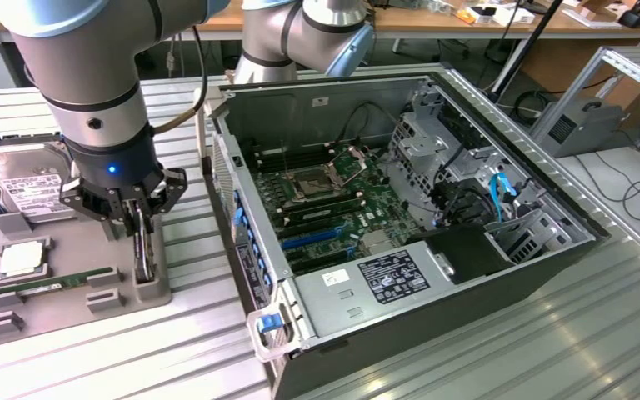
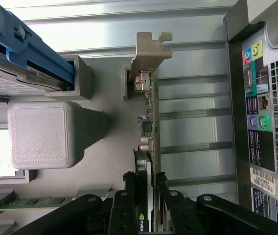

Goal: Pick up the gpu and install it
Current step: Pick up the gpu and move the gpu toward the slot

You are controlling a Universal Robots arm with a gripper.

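Fingers (image 2: 129, 191) of the hand (image 2: 145, 180) press against the two flat faces of the gpu (image 2: 150, 122), pinching the card between them near one end. In the wrist view the gpu runs away from the hand on its thin edge. Its silver bracket (image 2: 146, 51) at the far end sits against a grey slotted post (image 2: 126, 81) of the holder tray (image 2: 109, 147).

In the exterior view the hand (image 1: 137, 221) hangs straight down from the arm (image 1: 92, 75) over the gpu (image 1: 146, 258). The card stands upright on the side of the tray (image 1: 70, 308) nearest the computer case (image 1: 332, 96). Elsewhere on the tray a green memory stick (image 1: 59, 282) stands on its long edge, with a square silver chip (image 1: 20, 260) beside it. Farther back, a silver hard drive (image 1: 29, 190) with a white label leans in its cradle.

The tray rests on the ribbed metal worktop (image 1: 142, 358). Just beside it, toward the exterior view's right, the case lies open with its motherboard (image 1: 337, 187) exposed. Beyond the case, a grey box (image 1: 587, 125) stands well apart among cables.
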